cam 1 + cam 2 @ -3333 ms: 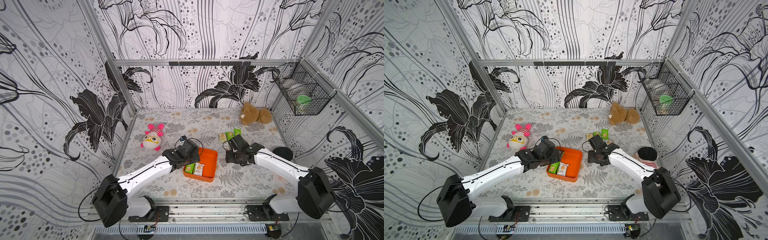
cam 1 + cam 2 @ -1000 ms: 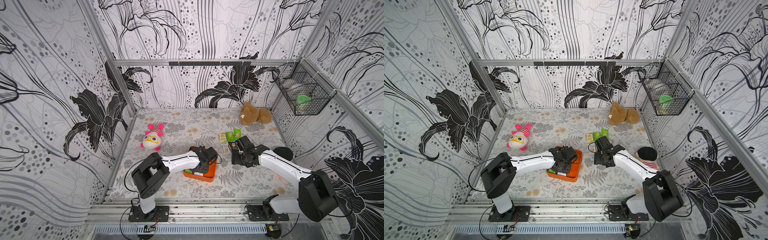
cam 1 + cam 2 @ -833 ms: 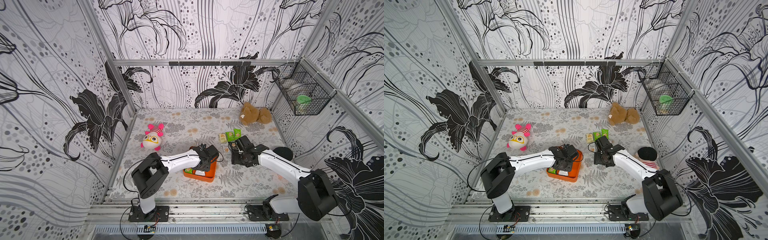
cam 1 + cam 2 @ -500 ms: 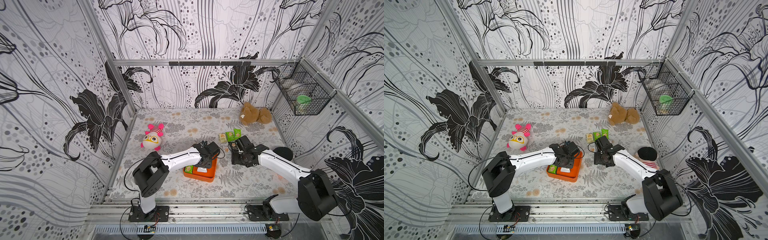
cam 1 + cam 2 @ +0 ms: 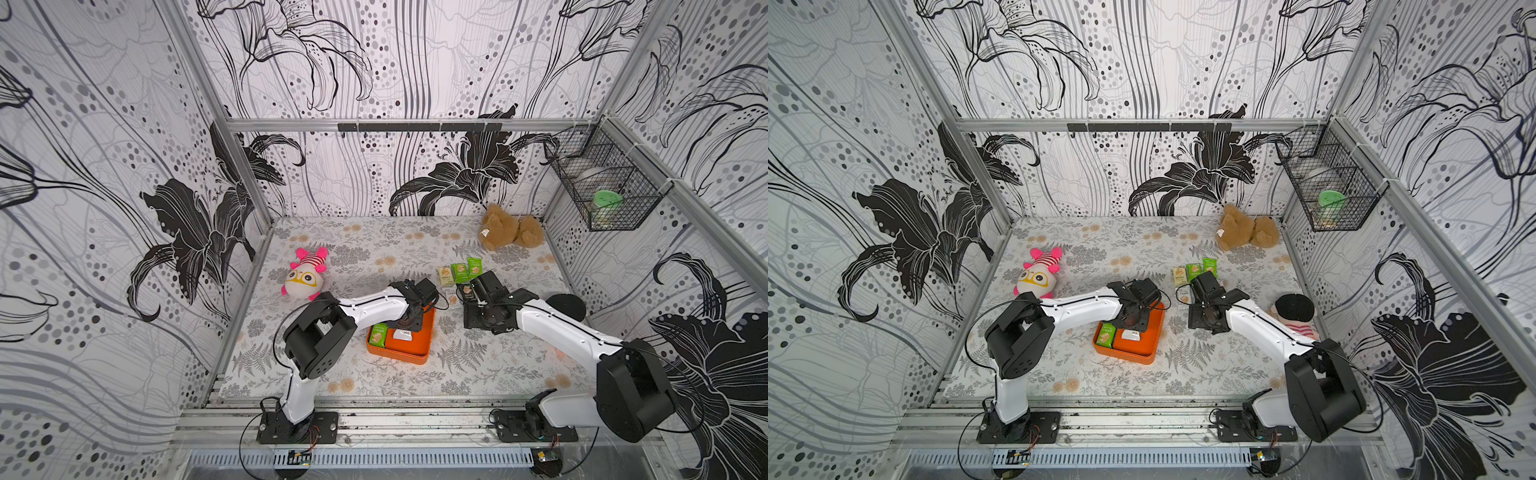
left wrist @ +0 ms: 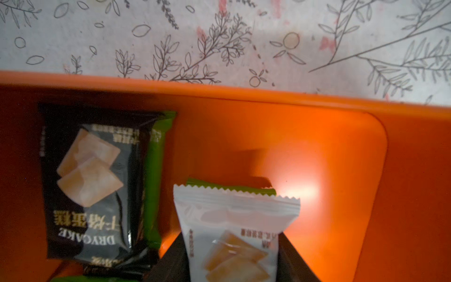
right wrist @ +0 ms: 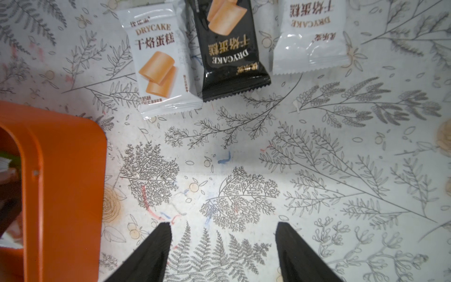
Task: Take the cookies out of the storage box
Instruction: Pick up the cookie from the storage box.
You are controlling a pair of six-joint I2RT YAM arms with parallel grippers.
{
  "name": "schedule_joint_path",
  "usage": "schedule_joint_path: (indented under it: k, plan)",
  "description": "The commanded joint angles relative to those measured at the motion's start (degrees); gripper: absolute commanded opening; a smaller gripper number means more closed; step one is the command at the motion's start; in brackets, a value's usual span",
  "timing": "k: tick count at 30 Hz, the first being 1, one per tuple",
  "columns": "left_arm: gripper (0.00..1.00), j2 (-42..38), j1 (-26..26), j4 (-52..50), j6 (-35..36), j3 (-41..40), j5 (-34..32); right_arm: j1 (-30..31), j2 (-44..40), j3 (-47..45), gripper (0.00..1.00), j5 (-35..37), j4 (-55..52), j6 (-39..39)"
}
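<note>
The left end effector (image 6: 231, 244) reaches into the orange storage box (image 5: 420, 340), its fingers (image 6: 174, 261) flanking a white cookie packet (image 6: 235, 219) beside a black packet (image 6: 92, 180) and a green packet (image 5: 378, 334); whether they squeeze it I cannot tell. The right end effector (image 7: 223, 225) hangs with fingers apart and empty above the tabletop (image 7: 317, 158), near the cookies (image 5: 459, 272) lying outside the box.

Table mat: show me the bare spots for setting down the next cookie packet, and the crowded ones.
Free: the table mat between the storage box and the front rail; the far strip between the pink plush and the teddy bear. Crowded: the cookies lying beyond the open right gripper.
</note>
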Motion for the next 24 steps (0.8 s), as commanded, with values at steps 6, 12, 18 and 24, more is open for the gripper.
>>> schedule_joint_path:
  k: [6,12,18,24]
  plan:
    - [0.52,0.2,0.0,1.1,0.7,0.5,0.4,-0.3,-0.4,1.1,0.73,1.2,-1.1,-0.8]
    - [0.43,-0.6,0.0,1.0,0.7,0.6,0.5,-0.4,-0.1,1.4,0.73,0.8,-1.2,-0.6]
    - [0.45,-2.8,0.0,-1.2,0.1,2.6,0.8,-0.3,-0.2,1.5,0.73,0.7,-1.0,-0.2]
    - [0.48,-4.9,0.0,-3.1,0.7,4.3,1.3,-0.3,-0.2,1.4,0.73,0.7,-0.8,0.0]
